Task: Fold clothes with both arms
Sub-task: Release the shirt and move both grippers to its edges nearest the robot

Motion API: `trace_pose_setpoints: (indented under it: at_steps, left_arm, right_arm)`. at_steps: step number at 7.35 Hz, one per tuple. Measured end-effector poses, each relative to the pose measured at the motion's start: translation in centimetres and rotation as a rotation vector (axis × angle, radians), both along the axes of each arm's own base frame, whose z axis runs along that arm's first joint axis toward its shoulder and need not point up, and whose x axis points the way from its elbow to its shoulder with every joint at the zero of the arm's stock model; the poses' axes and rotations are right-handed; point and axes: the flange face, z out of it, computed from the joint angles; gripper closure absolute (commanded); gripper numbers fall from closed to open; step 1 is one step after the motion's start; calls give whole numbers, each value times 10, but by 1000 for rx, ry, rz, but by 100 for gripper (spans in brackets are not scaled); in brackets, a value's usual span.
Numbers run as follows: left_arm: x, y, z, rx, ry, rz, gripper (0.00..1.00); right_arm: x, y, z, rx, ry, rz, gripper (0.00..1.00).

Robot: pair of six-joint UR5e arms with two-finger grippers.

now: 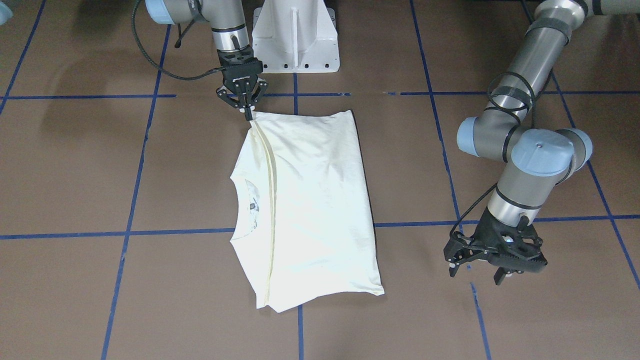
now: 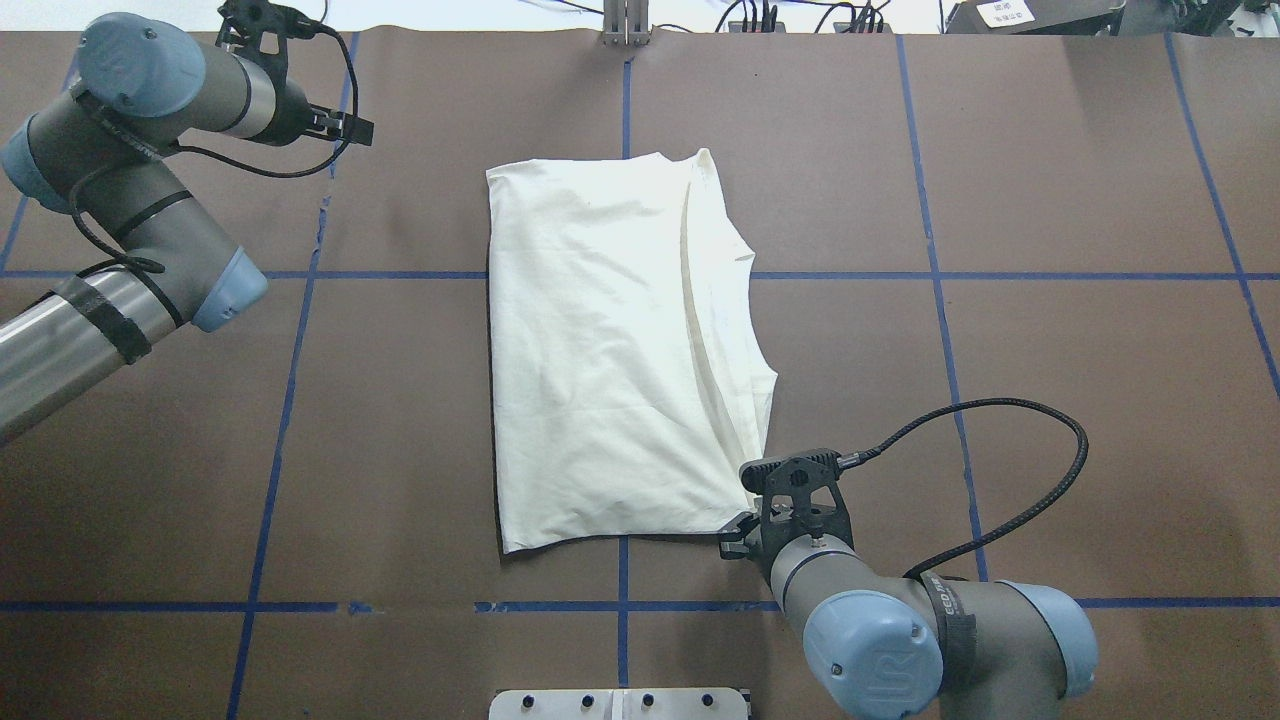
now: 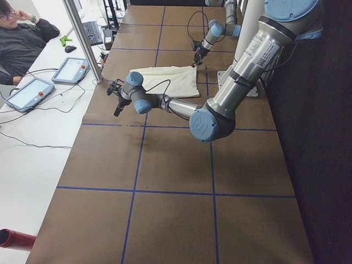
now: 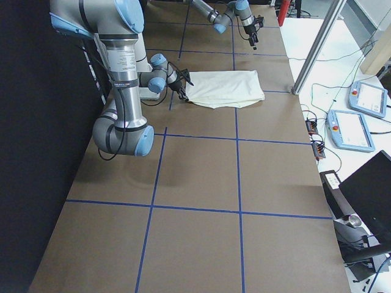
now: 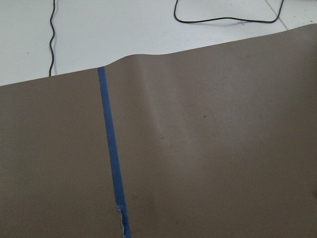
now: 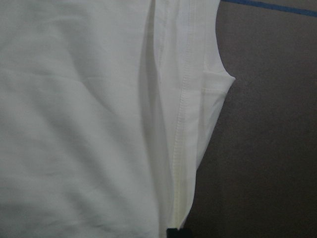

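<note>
The clothes (image 1: 315,210) are one cream T-shirt, folded into a rough rectangle and lying flat mid-table, its neckline (image 1: 245,197) on the robot's right side. The shirt also shows in the overhead view (image 2: 600,350) and fills the right wrist view (image 6: 89,124). My right gripper (image 1: 248,116) is shut on the shirt's near corner by the folded hem, seen from above at the lower right corner (image 2: 745,520). My left gripper (image 1: 477,272) hovers open and empty over bare table, well off the shirt's far left side (image 2: 340,125). The left wrist view shows table and the white floor beyond it.
The white pedestal base (image 1: 295,40) stands just behind the right gripper. Blue tape lines (image 1: 300,95) grid the brown table. In the left side view, a person (image 3: 22,38), control tablets (image 3: 69,69) and a metal post (image 3: 82,38) sit beyond the table's far edge.
</note>
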Motion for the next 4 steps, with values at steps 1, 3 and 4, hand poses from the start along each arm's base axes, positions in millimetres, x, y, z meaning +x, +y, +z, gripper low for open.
trace_pose_setpoints:
  at_steps: [1, 3, 4]
  left_arm:
    - [0, 0, 0, 0, 0, 0, 0]
    - [1, 0, -2, 0, 4, 0, 0]
    - [3, 2, -7, -4, 17, -4, 0]
  right_arm:
    - [-1, 3, 1, -19, -10, 9, 0]
    - [5, -1, -11, -35, -42, 8, 0]
    - [15, -16, -22, -60, -80, 6, 0]
